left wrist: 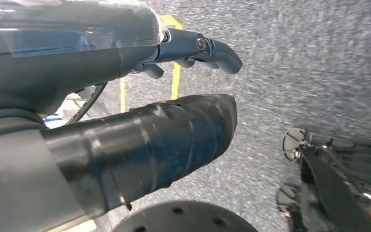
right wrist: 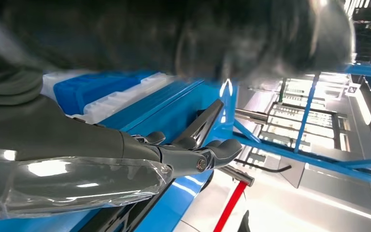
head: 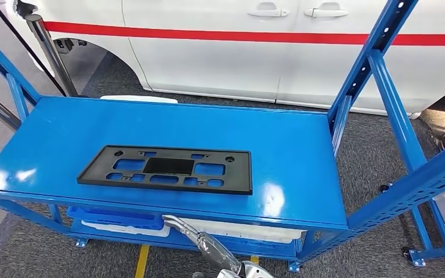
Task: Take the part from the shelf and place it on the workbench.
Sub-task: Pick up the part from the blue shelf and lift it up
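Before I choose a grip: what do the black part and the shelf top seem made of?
Black part: looks like moulded plastic, matte, with cut-out windows and little glare. Shelf top: probably painted sheet metal, glossy blue, with bright reflections of the lights. Neither is certain from looks alone.

One black part (head: 166,169), one blue shelf (head: 301,145), perhaps two bins (head: 116,219) below.

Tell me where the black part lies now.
In the head view the black part lies flat on the blue shelf top, about centred from left to right, near the front edge.
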You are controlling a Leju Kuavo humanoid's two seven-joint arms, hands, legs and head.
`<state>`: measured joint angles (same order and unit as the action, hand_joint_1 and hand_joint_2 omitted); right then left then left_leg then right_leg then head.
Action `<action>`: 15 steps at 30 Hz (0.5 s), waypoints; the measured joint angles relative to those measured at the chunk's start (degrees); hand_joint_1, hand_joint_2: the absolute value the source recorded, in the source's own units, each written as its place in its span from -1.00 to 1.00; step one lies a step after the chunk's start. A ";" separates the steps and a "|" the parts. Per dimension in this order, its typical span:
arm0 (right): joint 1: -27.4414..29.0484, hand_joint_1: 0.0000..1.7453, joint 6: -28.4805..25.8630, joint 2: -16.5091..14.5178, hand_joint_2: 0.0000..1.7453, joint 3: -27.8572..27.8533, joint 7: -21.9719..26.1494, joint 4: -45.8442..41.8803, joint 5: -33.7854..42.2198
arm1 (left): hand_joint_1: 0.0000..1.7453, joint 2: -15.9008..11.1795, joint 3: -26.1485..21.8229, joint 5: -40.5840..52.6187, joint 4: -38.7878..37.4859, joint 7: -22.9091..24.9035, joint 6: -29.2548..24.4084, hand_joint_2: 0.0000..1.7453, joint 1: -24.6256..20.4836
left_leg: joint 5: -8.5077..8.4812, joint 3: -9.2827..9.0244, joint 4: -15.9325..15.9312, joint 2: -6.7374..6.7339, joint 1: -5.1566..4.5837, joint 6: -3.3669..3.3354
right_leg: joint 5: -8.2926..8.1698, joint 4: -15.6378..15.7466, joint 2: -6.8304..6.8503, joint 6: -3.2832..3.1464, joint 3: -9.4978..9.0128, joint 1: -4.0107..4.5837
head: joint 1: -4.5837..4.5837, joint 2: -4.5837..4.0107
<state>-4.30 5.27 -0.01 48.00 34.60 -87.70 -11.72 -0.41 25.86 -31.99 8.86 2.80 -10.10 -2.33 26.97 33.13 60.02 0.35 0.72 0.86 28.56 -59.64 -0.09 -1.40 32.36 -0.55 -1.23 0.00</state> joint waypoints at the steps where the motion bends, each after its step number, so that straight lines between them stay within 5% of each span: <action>1: -0.11 -1.00 0.04 -0.04 1.00 0.00 -0.11 0.08 0.07 | -1.00 -0.02 0.00 -0.07 0.01 0.00 0.00 -1.00 -0.04 | 0.09 -0.38 -0.99 0.02 -0.14 -0.27 | 0.01 -0.01 0.03 0.27 0.08 0.08 | 0.00 0.00; 5: -0.78 -1.00 -0.08 -0.40 1.00 -0.01 -0.83 0.57 -0.05 | -1.00 -0.16 0.00 -0.36 0.01 -0.02 0.05 -1.00 -0.08 | -0.20 -0.79 -2.08 -0.10 0.06 -1.77 | 1.30 -1.48 0.06 1.32 0.69 0.12 | -0.02 0.00; 8: -1.44 -1.00 -0.34 -0.90 1.00 0.00 -2.08 1.46 -0.29 | -1.00 -0.44 0.00 -0.75 0.01 -0.08 0.07 -1.00 -0.06 | -0.38 -0.91 -2.39 -0.29 0.01 -2.59 | 6.34 -11.21 0.06 1.56 5.10 0.11 | -0.04 0.00; 10: -1.68 -1.00 -0.36 -1.13 1.00 0.00 -2.84 2.26 -0.29 | -1.00 -0.74 0.00 -0.99 0.01 -0.16 0.07 -1.00 -0.06 | -0.32 -0.91 -2.28 -0.24 -0.08 -2.69 | 7.25 -15.78 0.06 1.57 7.34 0.08 | -0.03 0.00; 11: -1.79 -1.00 -0.37 -1.25 1.00 0.00 -3.06 2.60 -0.29 | -1.00 -0.87 0.00 -1.09 0.01 -0.20 0.08 -1.00 -0.06 | -0.26 -0.95 -2.17 -0.18 -0.10 -2.67 | 6.04 -14.92 0.06 1.51 7.00 0.07 | -0.03 0.00; 13: -2.10 -1.00 -0.38 -1.52 1.00 0.00 -3.23 3.08 -0.28 | -1.00 -0.96 0.00 -1.19 0.01 -0.26 0.09 -1.00 -0.05 | 0.00 -1.03 -1.80 -0.05 -0.10 -2.44 | 2.07 -7.84 0.07 1.21 3.74 0.04 | -0.04 0.00; 15: -2.41 -1.00 -0.38 -1.87 1.00 0.00 -3.28 3.43 -0.28 | -1.00 -1.03 0.00 -1.19 0.01 -0.33 0.11 -1.00 -0.06 | 0.31 -0.89 -1.34 0.00 -0.32 -1.97 | 0.07 -1.75 0.05 0.90 1.05 0.15 | -0.03 0.01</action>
<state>-6.71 4.90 -1.88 48.00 31.33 -84.27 -12.00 -1.44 25.86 -33.18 8.87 2.47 -9.99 -2.39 27.28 32.23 58.68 0.35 0.40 -1.11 28.63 -61.39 -0.05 -0.50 33.41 -0.40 -1.26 0.01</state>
